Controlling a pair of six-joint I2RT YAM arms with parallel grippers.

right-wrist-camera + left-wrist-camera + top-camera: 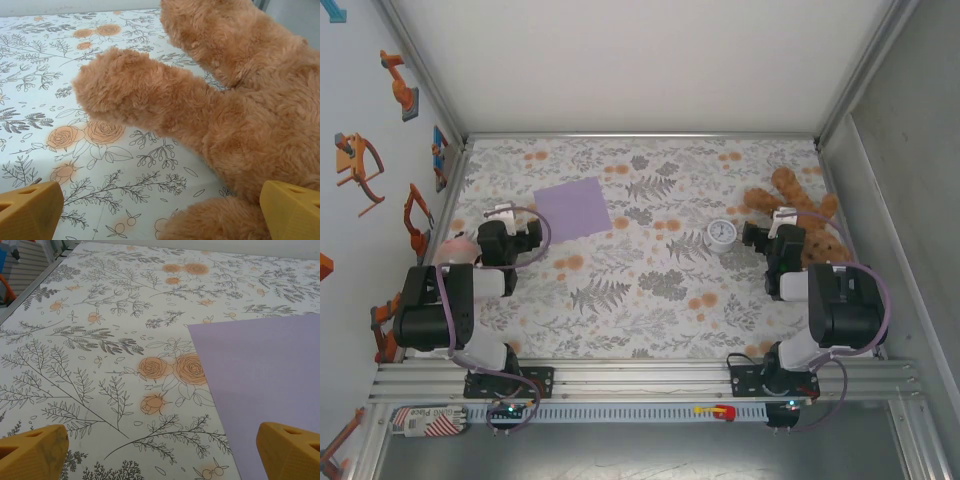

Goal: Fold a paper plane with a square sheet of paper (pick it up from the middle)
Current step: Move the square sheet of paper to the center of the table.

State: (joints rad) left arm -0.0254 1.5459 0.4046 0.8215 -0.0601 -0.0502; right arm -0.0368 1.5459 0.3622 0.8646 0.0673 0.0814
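Floral tablecloth (pixel 650 300) covers the table. Brown teddy bear (pixel 798 205) lies at the right of the top view. Square sheet of paper (pixel 572 209), lavender, lies flat and unfolded at upper left of centre. Left gripper (pixel 160 457) has its jaws spread wide, empty, by the sheet's lower-left corner. Right gripper (pixel 160 212) is also spread wide, empty, close to the bear. Small round white dial (pixel 721 233) sits between sheet and bear.

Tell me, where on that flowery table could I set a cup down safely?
Bare: the middle, between the lavender paper sheet and the small round dial, and the near strip between left arm and right arm. Crowded: the right side, teddy bear by the right gripper.
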